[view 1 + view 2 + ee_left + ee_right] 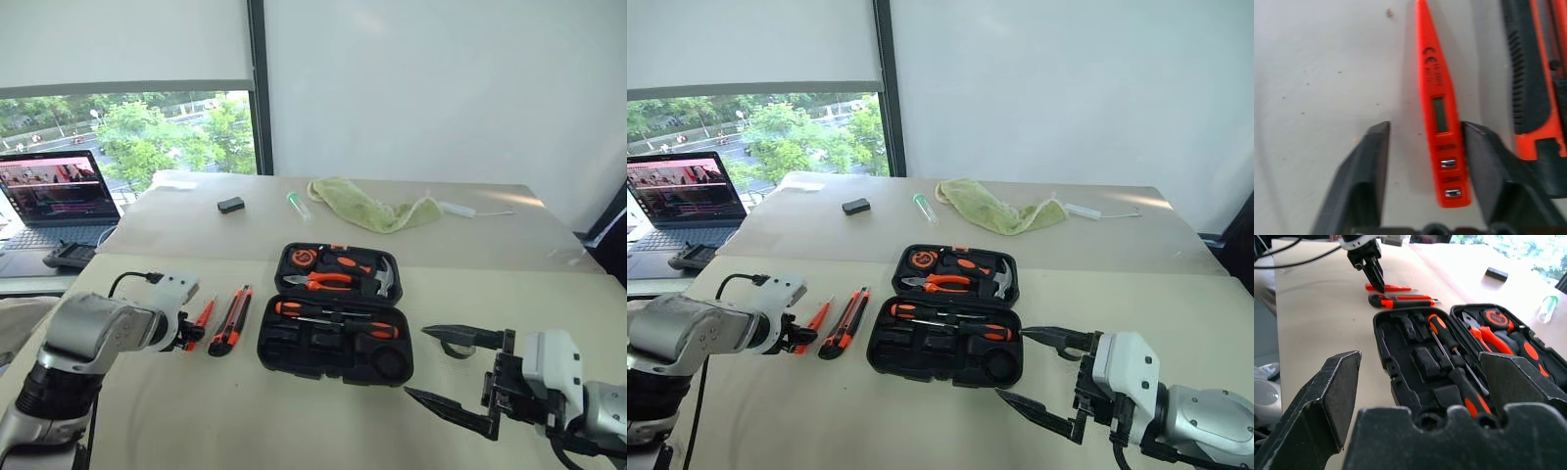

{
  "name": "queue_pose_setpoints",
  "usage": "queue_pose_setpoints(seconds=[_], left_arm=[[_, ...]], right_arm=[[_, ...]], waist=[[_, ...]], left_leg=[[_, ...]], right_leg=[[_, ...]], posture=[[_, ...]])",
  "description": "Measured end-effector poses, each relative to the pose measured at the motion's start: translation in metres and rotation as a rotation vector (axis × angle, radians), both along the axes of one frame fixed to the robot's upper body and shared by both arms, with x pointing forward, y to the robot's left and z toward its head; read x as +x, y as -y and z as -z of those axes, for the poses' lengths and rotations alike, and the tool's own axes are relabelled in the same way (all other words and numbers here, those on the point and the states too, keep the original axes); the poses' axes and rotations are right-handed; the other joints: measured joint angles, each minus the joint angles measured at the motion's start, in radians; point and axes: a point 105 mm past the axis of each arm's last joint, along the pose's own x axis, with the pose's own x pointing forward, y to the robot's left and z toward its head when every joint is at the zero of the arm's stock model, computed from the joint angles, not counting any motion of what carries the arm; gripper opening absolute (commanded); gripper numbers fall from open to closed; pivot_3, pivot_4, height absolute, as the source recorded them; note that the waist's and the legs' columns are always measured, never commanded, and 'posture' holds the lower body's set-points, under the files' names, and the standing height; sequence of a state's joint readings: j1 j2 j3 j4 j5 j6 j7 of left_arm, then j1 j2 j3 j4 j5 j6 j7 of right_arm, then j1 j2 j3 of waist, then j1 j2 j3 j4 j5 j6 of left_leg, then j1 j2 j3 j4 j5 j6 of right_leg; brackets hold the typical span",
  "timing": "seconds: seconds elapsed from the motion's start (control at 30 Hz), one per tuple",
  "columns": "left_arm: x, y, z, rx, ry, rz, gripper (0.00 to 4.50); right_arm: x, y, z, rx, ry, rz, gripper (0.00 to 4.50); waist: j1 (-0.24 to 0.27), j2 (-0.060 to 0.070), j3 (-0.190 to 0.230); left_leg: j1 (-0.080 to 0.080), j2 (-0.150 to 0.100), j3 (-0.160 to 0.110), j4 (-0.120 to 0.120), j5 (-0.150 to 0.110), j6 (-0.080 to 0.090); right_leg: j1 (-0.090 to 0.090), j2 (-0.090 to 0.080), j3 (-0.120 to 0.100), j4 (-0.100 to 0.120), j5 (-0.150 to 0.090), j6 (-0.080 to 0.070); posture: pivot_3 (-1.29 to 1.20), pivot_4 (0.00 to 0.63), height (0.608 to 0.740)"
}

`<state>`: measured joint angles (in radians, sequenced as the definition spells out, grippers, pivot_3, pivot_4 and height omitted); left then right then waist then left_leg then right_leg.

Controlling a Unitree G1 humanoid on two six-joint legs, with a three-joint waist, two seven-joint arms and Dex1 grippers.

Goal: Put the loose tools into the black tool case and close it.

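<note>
From the head views, the black tool case [335, 313] lies open on the tan table [294, 411], both halves facing up. Two orange-and-black screwdrivers [338, 321] sit in its near half; orange-handled pliers [318, 281] and a steel hammer [385, 277] sit in the far half. Just left of the case lies the utility knife [230, 320], and left of that the slim tester screwdriver [202, 320], with the left gripper [189, 336] down at its near end. The right gripper [453, 374] hovers near the case's right corner, empty, fingers spread wide. Farther back rest a small black block [231, 205], a green cloth [370, 208] and a laptop [57, 199].

The left wrist view adds the close detail: the two black fingers [1364, 186] straddle the tester's butt end on the table, one finger close beside it, the other with a gap. They bracket it but are not clamped on it. The knife's grip edges in alongside.

The right wrist view looks across the open case between its own splayed fingers [1327, 396], showing empty moulded slots beside the screwdrivers, and the left gripper's tips pointing down onto the tester beyond.
</note>
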<state>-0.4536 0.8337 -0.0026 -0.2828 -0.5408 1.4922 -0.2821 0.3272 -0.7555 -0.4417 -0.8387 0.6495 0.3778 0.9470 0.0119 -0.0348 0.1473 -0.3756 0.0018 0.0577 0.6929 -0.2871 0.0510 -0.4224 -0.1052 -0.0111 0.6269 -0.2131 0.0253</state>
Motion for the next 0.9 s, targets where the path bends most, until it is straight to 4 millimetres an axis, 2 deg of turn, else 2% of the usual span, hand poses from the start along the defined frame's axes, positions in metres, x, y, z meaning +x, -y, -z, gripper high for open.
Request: queue_pose_setpoints(seconds=[0.07,0.17,0.23,0.33,0.4,0.47,0.57,0.7,0.9], left_arm=[[0.000,0.001,0.000,-0.023,0.027,0.014,0.43],[0.005,-0.005,-0.001,-0.144,0.082,-0.004,0.42],[0.013,0.004,-0.018,-0.338,0.158,0.059,0.42],[0.014,0.031,-0.063,-0.543,0.236,0.308,0.42],[0.006,0.047,-0.091,-0.540,0.250,0.513,0.42],[-0.002,0.072,-0.102,-0.466,0.233,0.773,0.42],[-0.006,0.096,-0.085,-0.358,0.168,0.986,0.42],[0.012,0.126,-0.055,-0.182,0.111,1.182,0.42],[0.030,0.147,-0.042,0.007,0.125,1.340,0.42]], right_arm=[[0.000,0.000,0.000,-0.001,0.002,0.003,4.50],[0.000,0.000,0.001,-0.006,0.003,0.013,4.50],[-0.001,0.000,0.001,-0.010,0.002,0.021,4.50],[-0.003,-0.002,0.002,-0.007,0.002,0.035,4.50],[-0.004,-0.003,0.003,-0.001,0.006,0.044,4.50],[-0.004,-0.002,0.004,-0.004,0.010,0.068,4.50],[-0.007,-0.002,0.005,-0.002,0.002,0.084,4.50],[-0.011,-0.001,0.008,-0.014,-0.006,0.108,4.50],[-0.017,0.003,0.009,-0.028,-0.014,0.155,4.50]], waist=[[0.000,0.000,0.000],[0.002,0.001,0.000],[0.005,0.000,0.001],[0.016,-0.004,0.002],[0.016,-0.004,0.002],[0.017,-0.001,0.001],[0.018,0.000,0.002],[0.027,0.000,0.002],[0.020,-0.001,0.002]], left_leg=[[0.000,0.000,0.000,0.000,0.000,0.000],[-0.001,0.000,0.000,0.000,0.000,0.000],[-0.006,0.000,-0.001,0.002,0.001,0.000],[-0.011,-0.002,-0.003,0.003,0.001,0.000],[-0.011,-0.003,-0.002,0.003,0.001,-0.001],[-0.009,-0.004,0.001,0.003,0.001,-0.002],[-0.010,-0.004,0.002,0.003,-0.003,0.006],[-0.013,-0.004,0.002,0.008,-0.003,0.008],[-0.014,-0.004,0.002,0.011,-0.005,0.011]], right_leg=[[0.000,0.000,0.000,0.000,0.000,-0.001],[-0.001,0.000,-0.001,0.000,0.000,-0.001],[-0.003,0.000,-0.004,0.000,0.000,-0.001],[-0.005,0.007,-0.009,-0.001,0.000,0.000],[-0.005,0.007,-0.008,-0.003,0.000,0.000],[-0.002,0.007,-0.005,-0.006,-0.001,0.001],[-0.001,0.009,-0.003,-0.010,0.001,0.003],[-0.001,0.014,-0.003,-0.013,0.003,0.005],[-0.001,0.014,-0.001,-0.013,0.004,0.009]], posture=[[0.00,0.150,0.740],[0.00,0.150,0.740],[0.00,0.150,0.740],[0.00,0.150,0.740],[0.00,0.150,0.740],[0.00,0.150,0.740],[0.00,0.150,0.740],[0.00,0.150,0.740],[0.00,0.150,0.740]])
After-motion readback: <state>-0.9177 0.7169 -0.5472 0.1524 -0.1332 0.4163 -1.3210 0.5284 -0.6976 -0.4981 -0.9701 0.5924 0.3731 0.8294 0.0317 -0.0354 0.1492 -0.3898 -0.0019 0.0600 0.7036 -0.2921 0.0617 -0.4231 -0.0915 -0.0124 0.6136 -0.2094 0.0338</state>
